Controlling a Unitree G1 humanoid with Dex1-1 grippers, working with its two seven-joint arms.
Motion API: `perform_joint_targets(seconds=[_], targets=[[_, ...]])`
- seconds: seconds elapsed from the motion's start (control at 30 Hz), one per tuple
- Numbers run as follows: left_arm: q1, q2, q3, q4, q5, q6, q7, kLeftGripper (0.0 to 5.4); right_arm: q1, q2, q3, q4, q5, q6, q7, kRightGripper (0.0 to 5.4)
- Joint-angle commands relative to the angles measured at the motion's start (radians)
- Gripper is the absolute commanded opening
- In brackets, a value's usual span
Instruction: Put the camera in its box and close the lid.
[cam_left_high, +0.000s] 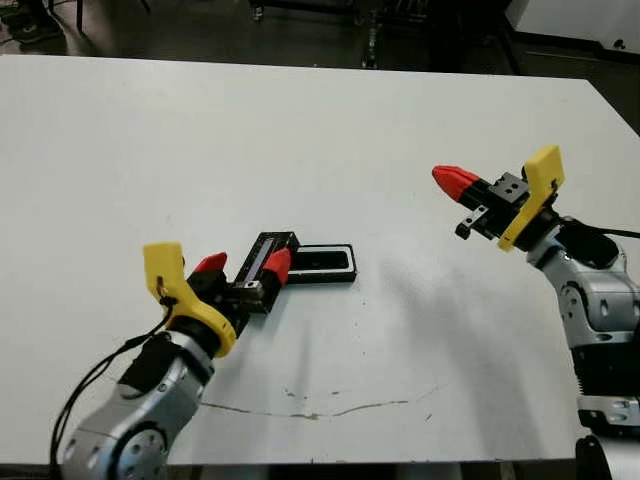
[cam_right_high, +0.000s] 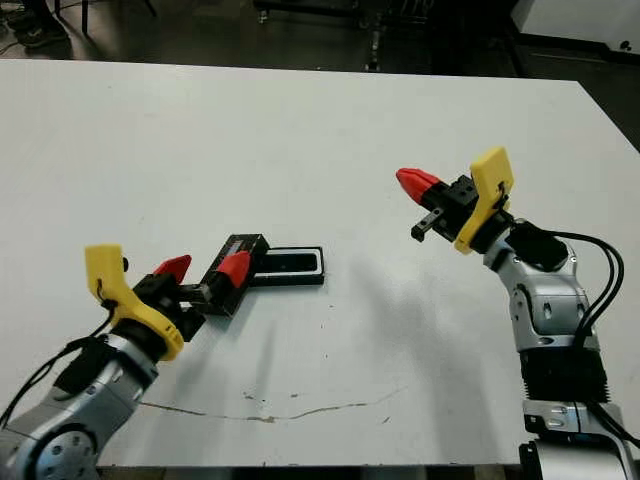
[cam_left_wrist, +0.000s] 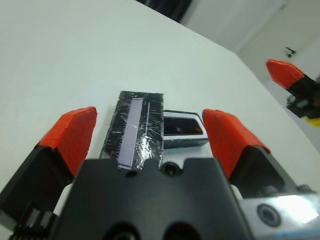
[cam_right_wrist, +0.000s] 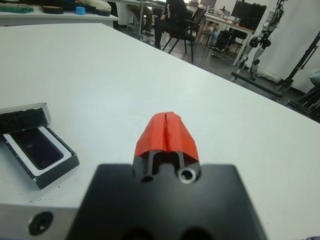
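Nearest me, my left gripper (cam_left_high: 243, 268) spreads wide around the flat glossy black lid (cam_left_wrist: 136, 129), not clamping. It looks stiff, light and slick; I'd pinch its long edges. White-lined black box (cam_left_high: 322, 262) sticks out from under its 3 o'clock side; right gripper (cam_right_wrist: 167, 131) is pressed closed, empty.

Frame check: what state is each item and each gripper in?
camera: lying inside the box.
box: open, lid not on.
lid: off, resting across the box's left end, between the left gripper's fingers, not gripped.
left gripper: open.
right gripper: shut, empty.
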Motion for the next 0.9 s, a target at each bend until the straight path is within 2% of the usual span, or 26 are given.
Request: perform_joint_targets(seconds=[0.03, 0.17, 0.63, 0.9], targets=[[0.026, -0.015, -0.022, 0.028, 0.007, -0.03, 0.022, 5.39, 0.015, -0.003, -0.001, 0.01, 0.007, 0.011, 0.011, 0.0], [0.029, 0.006, -0.032, 0.04, -0.003, -0.041, 0.023, 5.39, 0.014, -0.002, 0.001, 0.021, -0.003, -0.012, 0.017, 0.0], [0.039, 0.054, -0.042, 0.061, 0.009, -0.076, 0.019, 5.39, 0.011, -0.003, -0.004, 0.024, 0.013, 0.013, 0.035, 0.0], [0.047, 0.06, -0.045, 0.074, 0.011, -0.082, 0.028, 5.39, 0.01, -0.005, -0.003, 0.034, 0.012, -0.01, 0.05, 0.0]])
